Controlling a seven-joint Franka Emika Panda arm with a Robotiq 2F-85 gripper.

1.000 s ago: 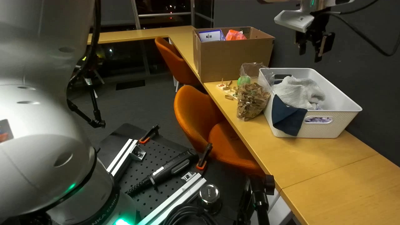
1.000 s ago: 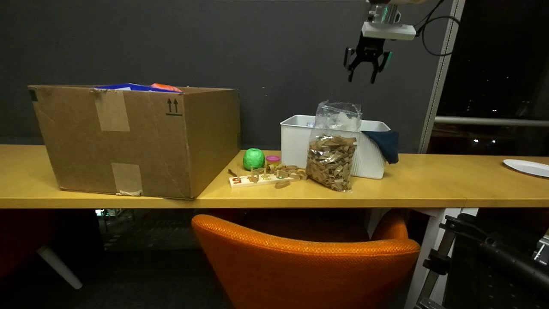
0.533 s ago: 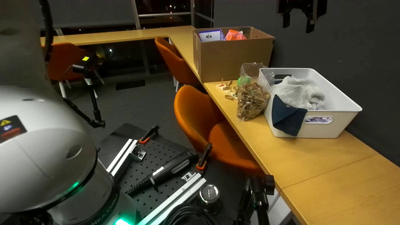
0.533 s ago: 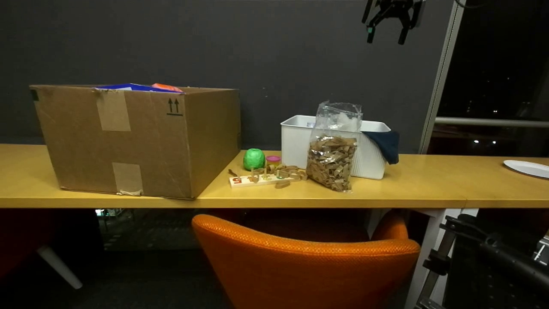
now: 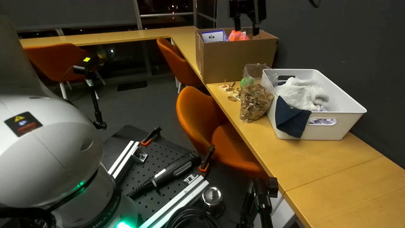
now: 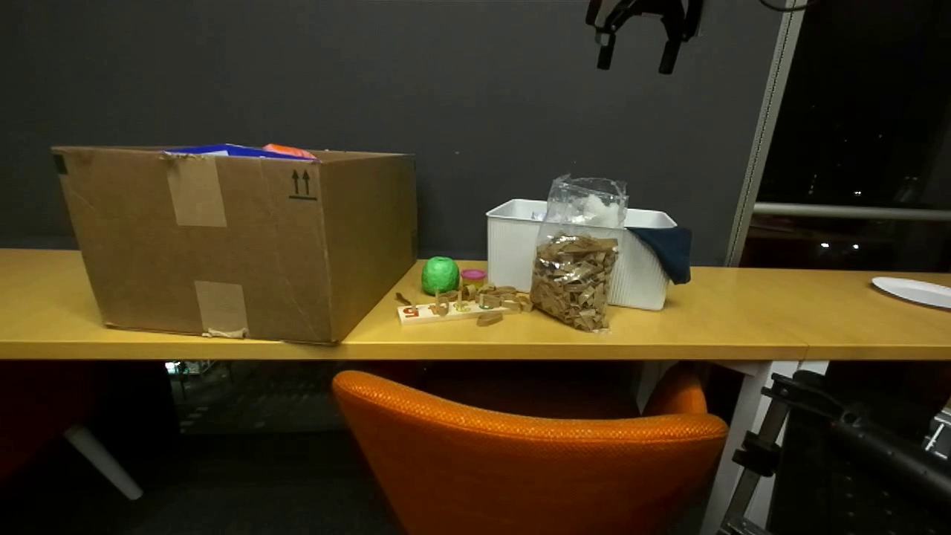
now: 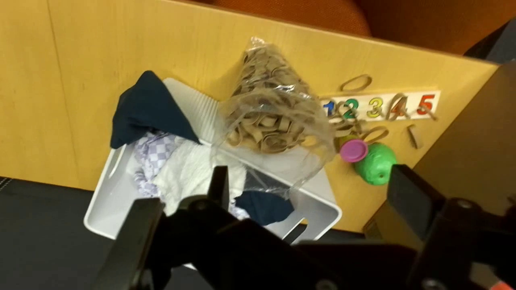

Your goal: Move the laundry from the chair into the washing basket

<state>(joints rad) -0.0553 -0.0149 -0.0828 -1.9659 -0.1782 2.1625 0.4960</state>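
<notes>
The white washing basket [image 5: 346, 125] stands on the table; it also shows in the wrist view [image 7: 96, 223]. It holds a white towel [image 5: 300, 93], a checkered lilac cloth [image 7: 155, 155] and a dark blue cloth [image 7: 264, 207]. Another dark blue cloth [image 5: 291, 118] hangs over its rim. The orange chair [image 5: 196, 114] stands at the table's front; in an exterior view only its back [image 6: 520, 461] shows. I see no cloth on the visible part of its seat. My gripper [image 5: 246, 30] is open with nothing between its fingers, high above the table, also in the wrist view [image 7: 309, 177].
A clear bag of brown strips [image 5: 254, 103] leans by the basket. A large cardboard box [image 6: 223, 253], a green ball [image 6: 440, 275], a pink-lidded tub [image 7: 354, 150] and a number board [image 7: 375, 106] are on the table. A white plate [image 6: 914, 290] lies farther along.
My open gripper has risen, then moved sideways from high over the basket and toward the table's front. The basket and cloths have not moved.
</notes>
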